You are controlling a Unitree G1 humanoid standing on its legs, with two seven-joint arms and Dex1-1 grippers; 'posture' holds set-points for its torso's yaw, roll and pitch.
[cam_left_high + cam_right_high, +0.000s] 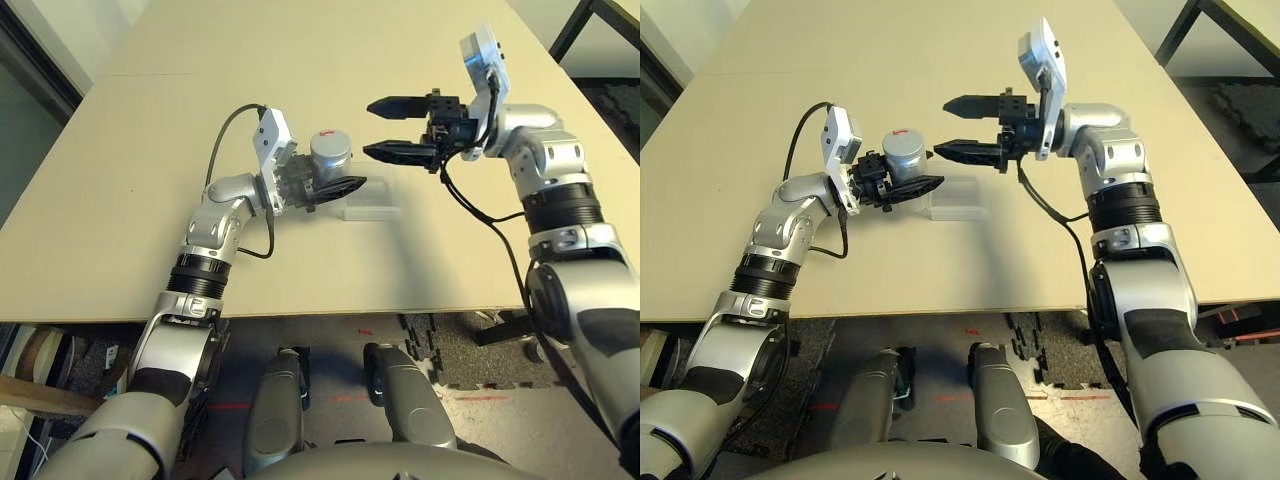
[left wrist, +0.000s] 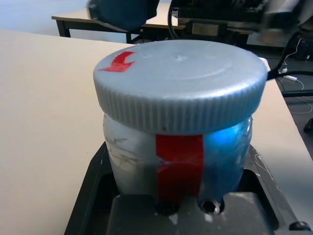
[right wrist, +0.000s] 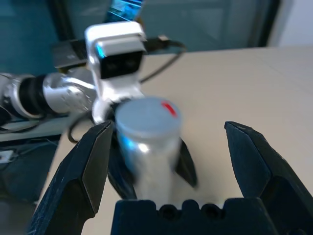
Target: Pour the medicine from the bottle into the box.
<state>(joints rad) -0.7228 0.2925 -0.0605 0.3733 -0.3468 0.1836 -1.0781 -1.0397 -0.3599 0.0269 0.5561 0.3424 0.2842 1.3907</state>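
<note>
At table's middle – L end effector (image 1: pixel 325 182) pinching bottle (image 1: pixel 331 152), R end effector (image 1: pixel 385 128) spread, well inside edges.

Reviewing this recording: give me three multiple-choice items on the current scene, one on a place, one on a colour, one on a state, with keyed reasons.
1. Where is the bottle?
A) Inside the clear box
B) Between the left gripper's fingers
C) Between the right gripper's fingers

2. What colour is the mark on the cap?
A) Red
B) Green
C) Yellow

3. How is the right gripper?
A) Shut on the cap
B) Shut on nothing
C) Open

Key:
1 B: the left gripper's fingers stand on both sides of the bottle.
2 A: a red mark shows on top of the grey cap.
3 C: the right gripper has its fingers wide apart, nothing clasped between them.
</note>
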